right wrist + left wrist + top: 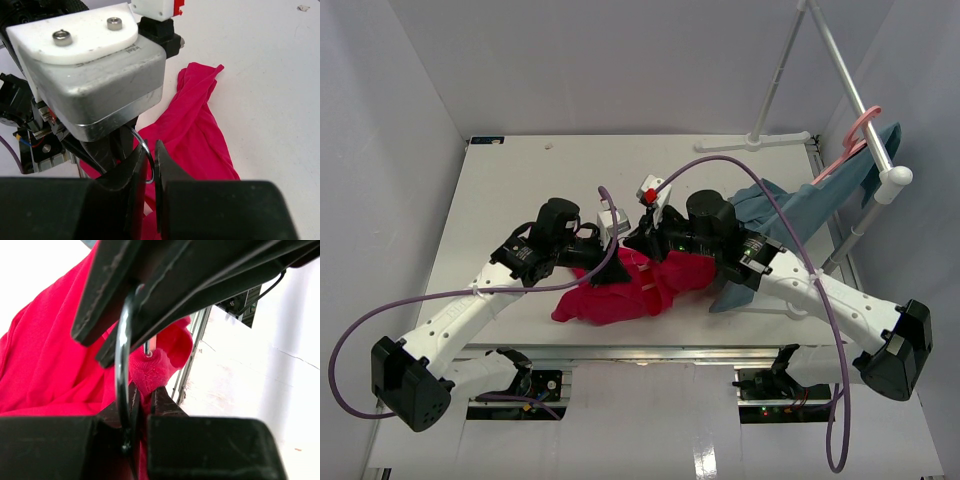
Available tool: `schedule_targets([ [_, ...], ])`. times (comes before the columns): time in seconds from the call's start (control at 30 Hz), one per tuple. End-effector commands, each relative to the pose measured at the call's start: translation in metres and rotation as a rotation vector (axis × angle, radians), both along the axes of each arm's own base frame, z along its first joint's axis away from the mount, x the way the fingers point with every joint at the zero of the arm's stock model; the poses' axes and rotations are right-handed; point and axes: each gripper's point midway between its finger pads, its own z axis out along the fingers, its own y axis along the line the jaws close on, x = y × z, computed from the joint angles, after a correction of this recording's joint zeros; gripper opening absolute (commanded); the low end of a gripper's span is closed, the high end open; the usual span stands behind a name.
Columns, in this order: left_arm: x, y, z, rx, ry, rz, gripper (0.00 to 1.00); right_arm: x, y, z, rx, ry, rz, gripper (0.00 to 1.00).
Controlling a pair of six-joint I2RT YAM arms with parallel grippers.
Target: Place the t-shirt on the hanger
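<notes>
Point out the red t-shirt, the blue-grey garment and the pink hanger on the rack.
red t-shirt (620, 294): top external view, middle of the crumpled fabric.
blue-grey garment (840, 190): top external view, upper part just below the hanger.
pink hanger (858, 125): top external view, its curved hook.

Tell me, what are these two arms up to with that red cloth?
The two arms meet nose to nose over a red t-shirt crumpled in the middle of the table. The left gripper is pinched on a fold of it, right beside a thin metal hook, apparently the hanger's. The right gripper looks closed on that hook. The rest of the hanger is hidden, so how far on the shirt is remains unclear. A blue-grey garment hangs on the rack at the far right.
</notes>
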Motion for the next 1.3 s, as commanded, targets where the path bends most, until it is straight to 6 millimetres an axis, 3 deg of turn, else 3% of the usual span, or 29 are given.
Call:
schedule_targets([
  [0.0,0.003,-0.009,0.043,-0.123,-0.115,-0.013,0.00,0.003,0.002,0.023,0.090,-0.040,-0.029,0.08],
  [0.13,0.004,-0.010,0.061,-0.167,-0.141,0.011,0.17,0.004,-0.005,0.027,0.086,-0.069,-0.046,0.08],
  [0.3,0.015,-0.008,0.066,-0.168,-0.123,0.097,0.34,0.005,-0.022,0.039,0.097,-0.137,-0.094,0.08],
  [0.6,0.036,0.029,0.044,-0.037,-0.186,0.336,0.41,0.007,-0.044,0.062,0.121,-0.179,-0.172,0.08],
  [1.0,0.045,0.067,0.067,0.006,-0.290,0.533,0.54,0.012,-0.068,0.094,0.125,-0.236,-0.250,0.08],
  [1.13,0.053,0.090,0.060,0.081,-0.311,0.642,0.56,0.010,-0.077,0.106,0.138,-0.251,-0.263,0.08],
  [1.27,0.047,0.098,0.050,0.111,-0.300,0.650,0.56,0.004,-0.086,0.111,0.144,-0.253,-0.273,0.08],
])
